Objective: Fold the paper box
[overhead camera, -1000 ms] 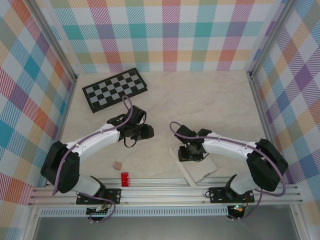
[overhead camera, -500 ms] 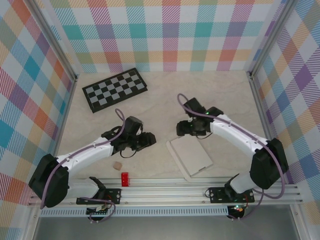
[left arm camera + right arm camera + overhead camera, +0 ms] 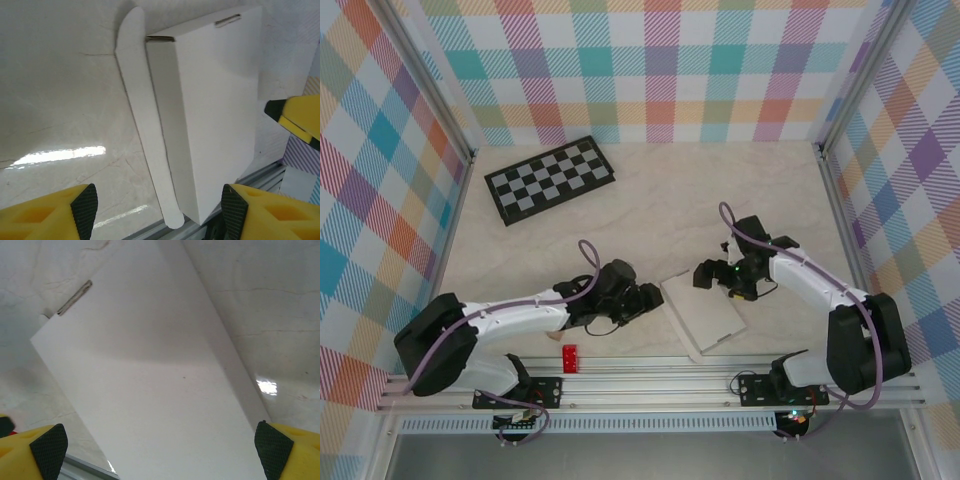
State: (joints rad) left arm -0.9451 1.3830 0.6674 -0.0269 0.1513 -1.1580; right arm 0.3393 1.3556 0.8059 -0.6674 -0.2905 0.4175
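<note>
Over at about 10 o'clock from the middle of the table (image 3: 650, 205) lies the black-and-grey checkerboard (image 3: 550, 178), well apart from everything else. The left gripper (image 3: 645, 298) sits low, just at the 9 o'clock side of the paper box (image 3: 703, 312). Its wrist view shows its yellow fingers (image 3: 84, 210) spread apart, holding nothing. A small red block (image 3: 569, 357) rests by the front rail, at the left gripper's 7 o'clock. The box is a shallow, closed white shape lying flat at roughly 5 o'clock from the table's middle, near the rail. One long flap (image 3: 145, 125) sticks out along its left edge. The right gripper (image 3: 705, 275) hangs at the box's 12 o'clock with its fingers (image 3: 48, 445) spread wide, gripping nothing.
</note>
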